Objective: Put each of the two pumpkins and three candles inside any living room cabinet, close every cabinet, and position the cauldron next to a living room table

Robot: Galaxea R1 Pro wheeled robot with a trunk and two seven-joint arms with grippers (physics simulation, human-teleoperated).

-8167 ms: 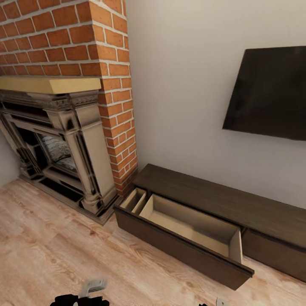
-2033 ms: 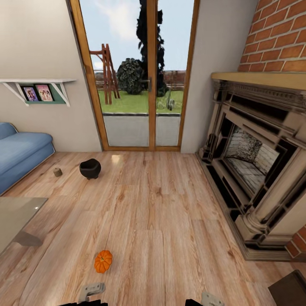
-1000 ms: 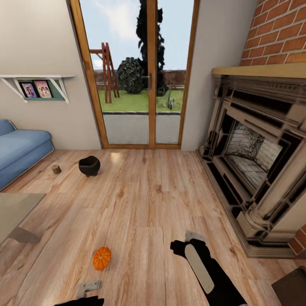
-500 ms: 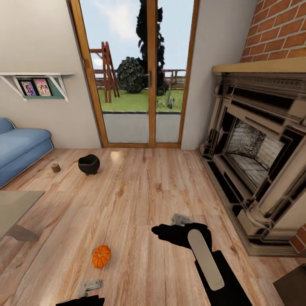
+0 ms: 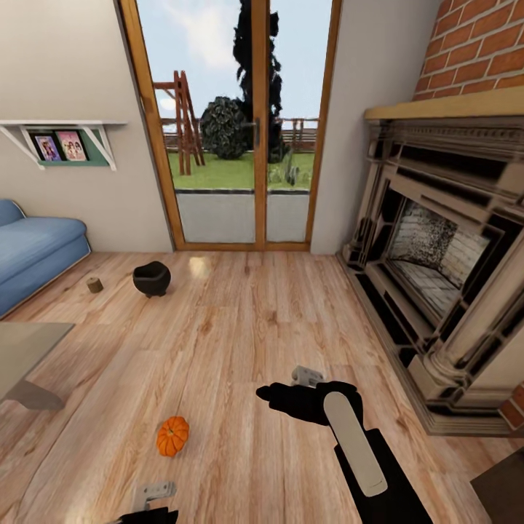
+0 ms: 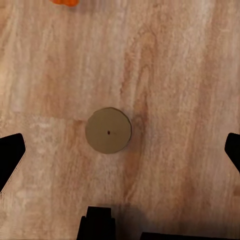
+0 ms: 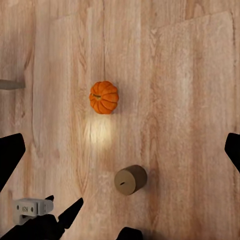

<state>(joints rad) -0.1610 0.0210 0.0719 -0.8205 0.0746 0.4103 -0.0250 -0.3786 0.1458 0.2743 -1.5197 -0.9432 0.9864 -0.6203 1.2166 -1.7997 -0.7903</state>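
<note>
Bright, even daylight, a clean simulator render.

Light pours in through the glass doors (image 5: pixel 255 124), leaving a pale glare patch on the floor (image 5: pixel 240 342) just inside. Shadows are soft and faint; the pumpkin (image 7: pixel 104 97) has a bright sheen beside it. Verticals lean outward toward the head view's edges.

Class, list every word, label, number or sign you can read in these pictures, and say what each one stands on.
No text can be read with certainty.
Small grey block in the right wrist view: a tiny dark marking, too small and blurred to read.
Two framed pictures on the wall shelf: images, no legible lettering.
Pumpkin, cauldron, candle: no marks.
</note>
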